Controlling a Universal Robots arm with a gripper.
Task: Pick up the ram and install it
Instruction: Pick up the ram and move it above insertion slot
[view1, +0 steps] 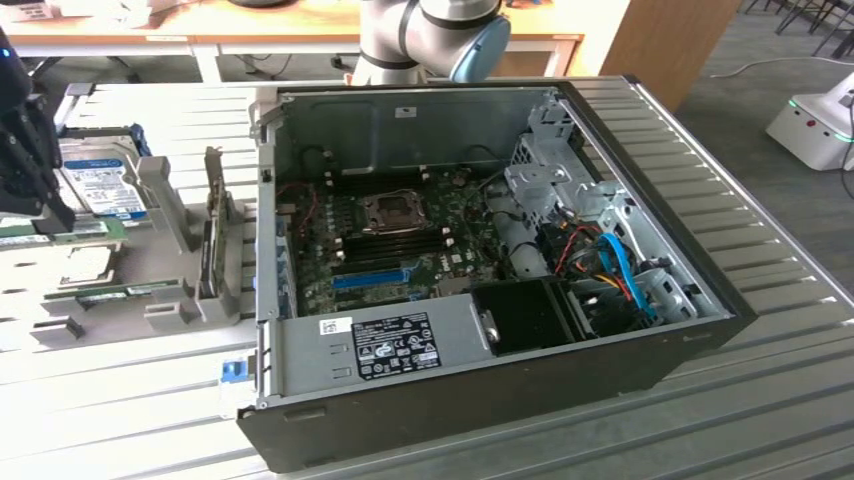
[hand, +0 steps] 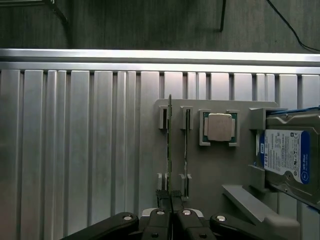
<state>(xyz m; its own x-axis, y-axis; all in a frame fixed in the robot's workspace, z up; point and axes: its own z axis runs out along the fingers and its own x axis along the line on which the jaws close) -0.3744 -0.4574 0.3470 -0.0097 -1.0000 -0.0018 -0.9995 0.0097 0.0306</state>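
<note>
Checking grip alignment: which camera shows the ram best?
Wrist view: the ram is edge-on above its holder, with the gripper shut on it. The exterior view gives a green strip of it beside the gripper, at the exterior view's left.

Bright, even light (glare streaks the table (hand: 75, 150)), case (view1: 441, 395) interior shadowed

There it is: the long, thin, flat green circuit-board ram (hand: 170, 145), up on its narrow edge and seen edge-on as a dark sliver. It sits pinched between the closed tips of the gripper (hand: 170, 200). In the exterior view it's at nine o'clock from the open black computer case (view1: 441, 410), well apart from it.
</note>
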